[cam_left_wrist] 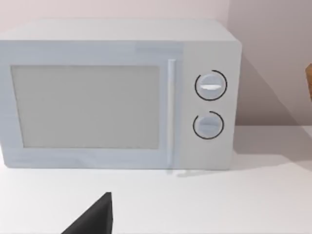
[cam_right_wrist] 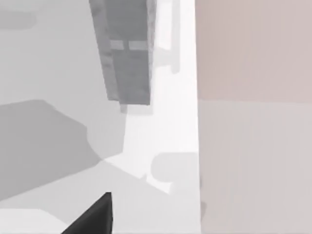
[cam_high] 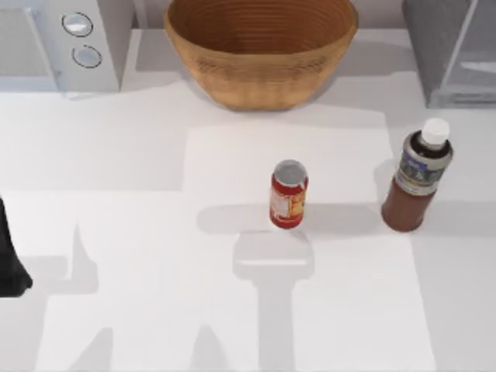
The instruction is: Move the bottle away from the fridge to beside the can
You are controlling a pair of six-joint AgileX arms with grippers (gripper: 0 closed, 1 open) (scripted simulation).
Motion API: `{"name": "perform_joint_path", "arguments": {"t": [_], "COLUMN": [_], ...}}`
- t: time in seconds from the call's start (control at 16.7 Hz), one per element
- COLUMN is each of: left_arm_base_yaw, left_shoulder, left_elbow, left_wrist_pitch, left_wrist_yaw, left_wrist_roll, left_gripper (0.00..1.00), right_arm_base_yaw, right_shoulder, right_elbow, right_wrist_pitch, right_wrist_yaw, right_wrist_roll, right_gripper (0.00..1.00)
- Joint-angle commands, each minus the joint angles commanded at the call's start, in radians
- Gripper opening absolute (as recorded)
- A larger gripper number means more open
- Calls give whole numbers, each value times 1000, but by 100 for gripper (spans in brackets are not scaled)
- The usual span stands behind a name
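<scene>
Standing upright at the bench's (cam_high: 116, 155) right side, just below the fridge (cam_high: 446, 46) and well apart from the can (cam_high: 288, 195), the bottle (cam_high: 417, 178) awaits: approach w/ right arm, grip low on body, keep vertical; pincer state can't be told.

Open table (cam_high: 116, 232) between can (cam_high: 288, 195) and bottle (cam_high: 417, 180), seemingly unobstructed.

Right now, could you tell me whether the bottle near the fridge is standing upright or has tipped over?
Upright. In the top view the bottle stands on its base on the table, white cap uppermost, in front of the fridge.
</scene>
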Motion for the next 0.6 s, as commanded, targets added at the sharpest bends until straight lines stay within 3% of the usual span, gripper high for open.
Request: {"name": "perform_joint_path", "arguments": {"t": [0.36, 0.6], "left_arm_base_yaw": [0, 0], "left_shoulder": [0, 0], "left_elbow": [0, 0], "left_wrist_pitch": [0, 0], "left_wrist_yaw": [0, 0], "left_wrist_roll": [0, 0], "left_gripper": [100, 100], "right_arm_base_yaw": [12, 109], "right_shoulder": [-2, 1], "right_elbow": [-3, -2], "right_wrist_pitch": [12, 145], "right_wrist_yaw": [2, 18], "right_wrist_roll": [13, 158], "right_gripper": [100, 100]}}
